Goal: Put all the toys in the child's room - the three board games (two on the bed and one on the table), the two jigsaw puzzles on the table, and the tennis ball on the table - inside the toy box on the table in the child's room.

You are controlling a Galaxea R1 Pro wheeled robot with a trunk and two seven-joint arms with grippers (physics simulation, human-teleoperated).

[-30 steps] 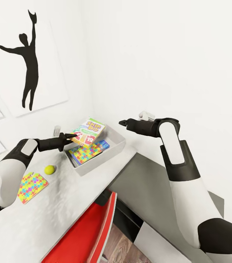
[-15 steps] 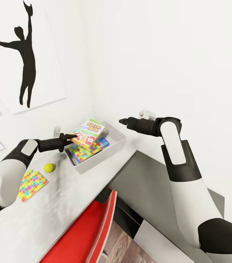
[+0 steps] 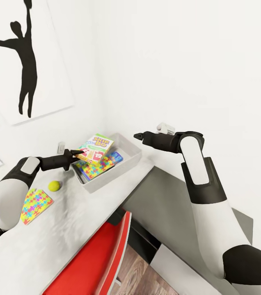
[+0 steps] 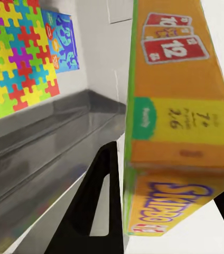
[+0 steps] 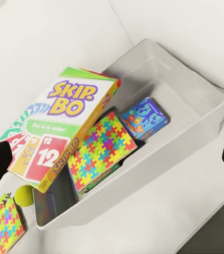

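The left claw [image 3: 78, 153] is gripping the SKIP-BO box [image 3: 95, 148] by its near edge, its fingers [image 4: 99, 206] closing on either side of the box's yellow end. The box is hanging tilted in the air above the near end of the bin [image 3: 132, 159], reaching away from the claw over the bin's inside. From the right wrist view the SKIP-BO box [image 5: 64, 132] is covering part of the puzzle [image 5: 99, 148] beneath it without touching it.

The bin is sitting on the table [image 3: 65, 229], close to the wall corner. Inside it the larger puzzle [image 3: 95, 167] is lying flat on top, and a blue game box [image 3: 116, 156] is lying beside it toward the far end. Whether anything lies under the puzzle cannot be told.

The ball [image 3: 54, 186] is resting on the table just outside the bin, below the left forearm. The smaller puzzle [image 3: 35, 205] is lying flat on the table, nearer the robot and well apart from the bin.

The right claw [image 3: 138, 136] is hovering above the bin's far side, holding nothing; its fingers are spread wide in the right wrist view. A red chair [image 3: 93, 258] is standing at the table's edge.
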